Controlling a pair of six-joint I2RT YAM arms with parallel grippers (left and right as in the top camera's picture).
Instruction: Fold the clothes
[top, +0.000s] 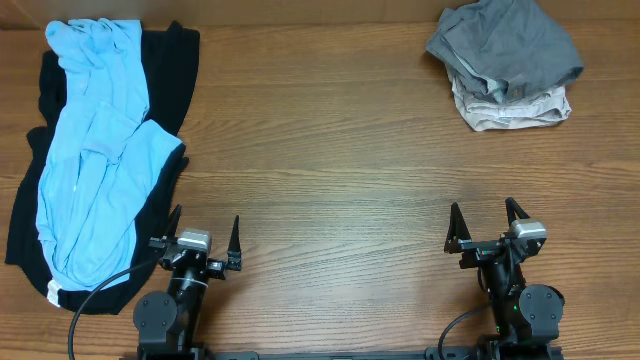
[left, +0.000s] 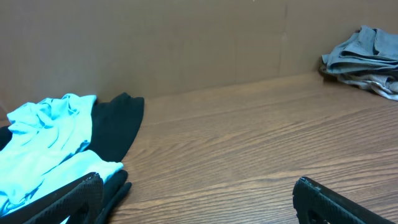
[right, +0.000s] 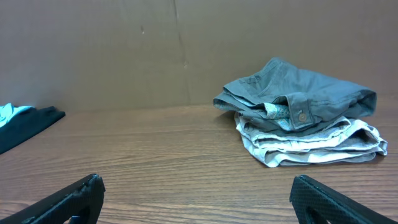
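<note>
Overhead first: the wooden tabletop (top: 330, 150) has two lots of clothes on it. At the far left, a sky-blue T-shirt (top: 95, 160) lies crumpled in a long strip on top of a bigger black shirt (top: 172, 70), which sticks out around it on both sides. They run from the far edge almost down to the near edge. At the far right there's a small stack, with a grey garment (top: 505, 45) bunched on top of a beige garment (top: 510, 108).

The left hand (top: 206, 230) sits near-left, right beside the black shirt's edge, with its fingers spread wide and nothing between them. The right hand (top: 483, 215) is near-right, well apart from the grey and beige stack. It's just as wide open and also empty.

From the left wrist, the two black fingers poke in at the bottom corners with bare wood between them. The blue tee and the black shirt's hem are right by the left finger. The tee doesn't touch it, but I can't tell whether the hem does. The grey and beige stack is way off at the far right, against a plain brown back wall (left: 186, 43).

From the right wrist it's the same deal, with fingers at both bottom corners and nothing held. The stack is ahead and to the right. The grey garment shows a waistband with a button, and the beige one is folded flat underneath. A sliver of blue and black peeks in at the far left.
</note>
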